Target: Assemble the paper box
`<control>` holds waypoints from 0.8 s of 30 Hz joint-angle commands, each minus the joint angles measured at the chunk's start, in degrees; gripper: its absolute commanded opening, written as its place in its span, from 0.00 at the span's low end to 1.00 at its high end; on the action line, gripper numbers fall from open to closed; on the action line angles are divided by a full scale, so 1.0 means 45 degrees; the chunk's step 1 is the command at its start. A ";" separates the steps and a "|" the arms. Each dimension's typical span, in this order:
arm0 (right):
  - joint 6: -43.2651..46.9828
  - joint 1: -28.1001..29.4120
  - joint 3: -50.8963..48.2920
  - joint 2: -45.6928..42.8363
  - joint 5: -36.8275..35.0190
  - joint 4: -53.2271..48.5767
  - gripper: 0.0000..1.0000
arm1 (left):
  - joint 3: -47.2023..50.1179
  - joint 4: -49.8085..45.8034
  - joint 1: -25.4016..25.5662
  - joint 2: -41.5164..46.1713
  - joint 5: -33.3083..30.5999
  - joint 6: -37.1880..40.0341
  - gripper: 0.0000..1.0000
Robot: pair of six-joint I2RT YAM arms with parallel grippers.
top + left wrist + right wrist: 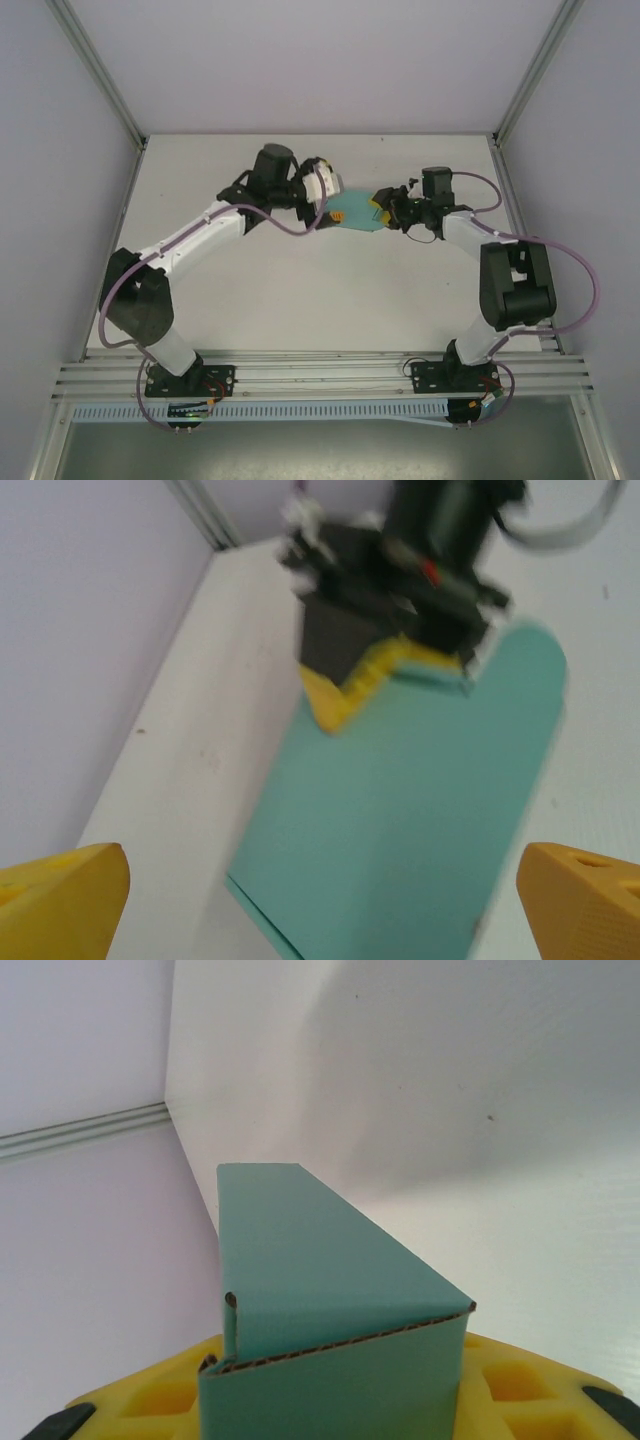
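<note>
The teal paper box (352, 212) hangs above the white table between my two grippers, folded into a flat sleeve with one rounded flap. My right gripper (386, 208) is shut on its right end. In the right wrist view the box (320, 1280) sits between the yellow fingers (530, 1390), its corrugated edge facing the camera. My left gripper (328, 196) is open at the box's left end. In the left wrist view its yellow fingertips (60, 900) stand wide on either side of the box (400, 820) without touching it, and the right gripper's yellow fingers (365, 680) pinch the far end.
The white table (300, 300) is enclosed by pale walls with aluminium posts (100, 70) at the back corners. A metal rail (320, 375) carries both arm bases along the near edge. Purple cables (290, 225) loop off each arm.
</note>
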State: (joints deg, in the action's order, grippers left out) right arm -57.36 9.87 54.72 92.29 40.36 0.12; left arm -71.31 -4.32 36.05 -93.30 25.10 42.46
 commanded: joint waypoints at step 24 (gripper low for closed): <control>-0.2576 0.0207 0.0683 0.0653 0.3019 -0.1849 0.33 | 0.5449 0.9541 0.0700 0.0400 -0.2810 0.4471 0.99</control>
State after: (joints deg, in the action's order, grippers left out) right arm -70.81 10.00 55.75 93.71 50.85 -4.08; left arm -46.06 33.78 39.00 -90.17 12.29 61.49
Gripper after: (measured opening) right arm 0.415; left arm 0.985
